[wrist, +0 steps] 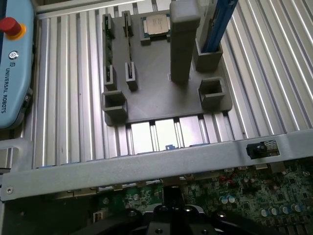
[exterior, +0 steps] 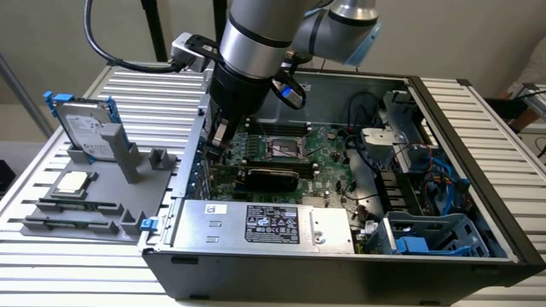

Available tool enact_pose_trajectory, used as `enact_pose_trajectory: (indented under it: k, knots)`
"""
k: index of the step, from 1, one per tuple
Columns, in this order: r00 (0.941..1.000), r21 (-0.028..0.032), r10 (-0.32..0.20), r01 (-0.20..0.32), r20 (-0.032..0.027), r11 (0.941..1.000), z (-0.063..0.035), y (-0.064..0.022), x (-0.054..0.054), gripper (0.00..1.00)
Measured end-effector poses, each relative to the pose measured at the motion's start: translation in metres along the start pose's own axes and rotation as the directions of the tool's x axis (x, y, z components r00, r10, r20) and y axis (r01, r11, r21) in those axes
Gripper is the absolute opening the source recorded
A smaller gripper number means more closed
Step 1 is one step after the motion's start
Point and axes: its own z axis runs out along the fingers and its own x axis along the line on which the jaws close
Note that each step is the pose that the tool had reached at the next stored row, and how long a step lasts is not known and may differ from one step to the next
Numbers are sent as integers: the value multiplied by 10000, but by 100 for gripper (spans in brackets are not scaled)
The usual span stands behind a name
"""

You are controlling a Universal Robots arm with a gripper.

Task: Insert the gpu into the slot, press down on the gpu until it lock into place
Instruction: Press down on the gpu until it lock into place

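Observation:
The gpu [exterior: 268, 179] is a dark card standing on edge on the green motherboard, between the processor socket and the silver power-supply box. My gripper [exterior: 220, 146] reaches down inside the open computer case at the card's end nearest the case wall on the exterior view's left. It is shut, and I cannot tell whether it touches the card. In the wrist view the gripper [wrist: 171, 198] shows as a dark shape just above the motherboard, behind the case's grey wall [wrist: 146, 161]. The slot is hidden beneath the card and the arm.
The silver power-supply box [exterior: 265, 224] fills about the left half of the case's near side in the exterior view. Cables and a blue drive cage [exterior: 426, 236] crowd the exterior view's right. Outside the case, a grey fixture tray [exterior: 94, 192] holds a hard drive [exterior: 85, 128], a processor chip [exterior: 71, 183] and memory sticks. A teach pendant [wrist: 14, 63] lies beside it.

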Motion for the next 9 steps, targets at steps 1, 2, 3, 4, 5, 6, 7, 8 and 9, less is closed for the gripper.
enact_pose_trajectory:
  k: [1, 2, 3, 4, 5, 6, 7, 8, 9]
  knots:
    - [10000, -8, 18, -18, 6, 10000, 0, 1, -4, 11]
    - [10000, -13, 36, -36, 11, 10000, 0, 2, -9, 11]
    - [10000, -16, 52, -52, 15, 10000, 0, 2, -14, 11]
    - [10000, -19, 66, -66, 18, 10000, -1, 3, -18, 11]
    - [10000, -20, 78, -78, 21, 10000, -1, 4, -22, 11]
    - [10000, -22, 85, -85, 22, 10000, -1, 5, -25, 11]
    - [10000, -22, 90, -90, 23, 10000, -1, 6, -29, 11]
    - [10000, -22, 90, -90, 25, 10000, -1, 6, -33, 11]
    - [10000, -21, 91, -91, 22, 10000, -1, 7, -34, 11]
